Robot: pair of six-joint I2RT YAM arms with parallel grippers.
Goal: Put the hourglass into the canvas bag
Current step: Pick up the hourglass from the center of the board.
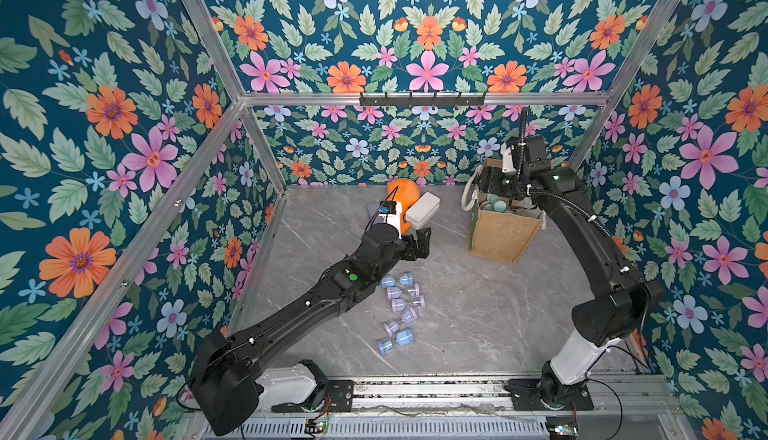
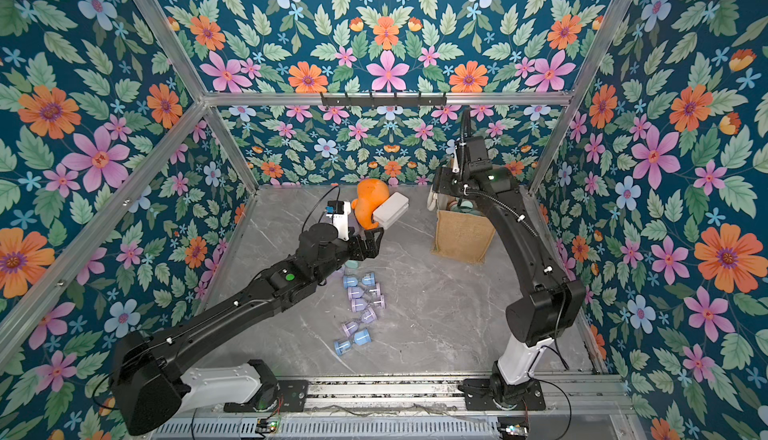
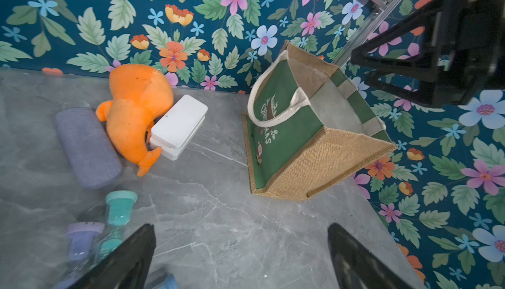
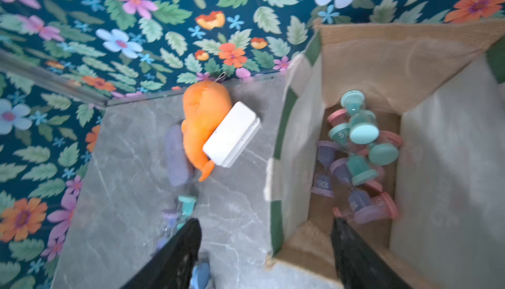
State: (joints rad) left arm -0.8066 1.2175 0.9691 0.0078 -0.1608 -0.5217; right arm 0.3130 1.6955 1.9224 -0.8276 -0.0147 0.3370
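The bag (image 1: 500, 240) stood upright near the back right corner of the table (image 1: 478, 325), its mouth open. The right gripper (image 4: 266, 220) hung over the bag's rim, its fingers (image 4: 355, 257) spread wide with nothing between them. In the wrist view one finger showed against the bag's inside and the other against the table outside it. At the bottom of the bag lay a heap of hourglasses (image 4: 363, 134), teal, pink and purple, tumbled over one another.

The left gripper (image 1: 422, 239) hovered above the table to the left of the bag, just in front of the box (image 1: 422, 209). Its fingers (image 3: 131, 260) were also spread and empty. Loose hourglasses (image 1: 399, 309), blue and purple, lay on their sides in a ragged string beside the left forearm, well apart from the bag. A teal hourglass (image 3: 119, 211) lay close under that arm.

Against the back wall an orange plush (image 1: 401, 194) lay with the white box leaning on it. A grey-purple roll (image 3: 87, 148) touched its other side.
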